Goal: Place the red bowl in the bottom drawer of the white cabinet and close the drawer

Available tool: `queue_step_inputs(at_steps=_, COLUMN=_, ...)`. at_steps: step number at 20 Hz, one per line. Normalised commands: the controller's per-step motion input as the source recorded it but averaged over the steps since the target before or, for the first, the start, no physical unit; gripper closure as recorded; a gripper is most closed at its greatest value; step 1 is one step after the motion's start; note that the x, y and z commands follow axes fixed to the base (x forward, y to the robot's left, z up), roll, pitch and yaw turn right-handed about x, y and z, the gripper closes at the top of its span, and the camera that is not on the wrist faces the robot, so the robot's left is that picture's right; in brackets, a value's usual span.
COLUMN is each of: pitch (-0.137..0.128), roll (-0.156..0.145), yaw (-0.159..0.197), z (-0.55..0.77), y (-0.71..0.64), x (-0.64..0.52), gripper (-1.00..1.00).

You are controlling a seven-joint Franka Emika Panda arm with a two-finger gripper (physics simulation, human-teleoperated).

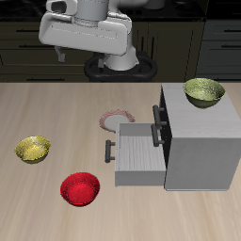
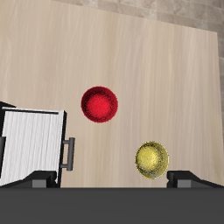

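Observation:
The red bowl [image 1: 80, 188] sits on the table near the front edge, apart from the cabinet; it also shows in the wrist view [image 2: 100, 104]. The white cabinet [image 1: 202, 141] stands on the table. Its bottom drawer [image 1: 136, 155] is pulled out and empty, with its dark bar handle [image 1: 110, 152] facing the red bowl's side. The drawer also shows in the wrist view [image 2: 31, 144]. My gripper [image 1: 94, 49] is open and empty, high above the table near the back, far from the red bowl. In the wrist view the gripper [image 2: 114, 179] has its fingertips [image 2: 39, 179] spread wide.
A yellow bowl [image 1: 33, 149] sits on the table beyond the red bowl, away from the cabinet, and shows in the wrist view [image 2: 152, 159]. An olive-green bowl [image 1: 204, 91] rests on the cabinet's top. A plate with a pinkish rim [image 1: 118, 118] lies on the table behind the open drawer.

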Motion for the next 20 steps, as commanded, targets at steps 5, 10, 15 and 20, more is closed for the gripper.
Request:
queue_step_inputs(at_steps=5, pitch=0.02, roll=-0.009, yaw=-0.007, z=-0.16, y=0.01, x=0.24, gripper=-1.0)
queue_step_inputs(at_steps=10, pitch=-0.023, roll=-0.01, yaw=-0.027, z=-0.08, y=-0.12, x=0.29, gripper=-1.0)
queue_step_inputs(at_steps=15, pitch=-0.055, roll=0.007, yaw=-0.022, z=0.06, y=0.01, x=0.21, gripper=-1.0)
queue_step_inputs(at_steps=20, pitch=-0.005, roll=0.0, yaw=0.014, z=0.08, y=0.08, x=0.14, gripper=-1.0)
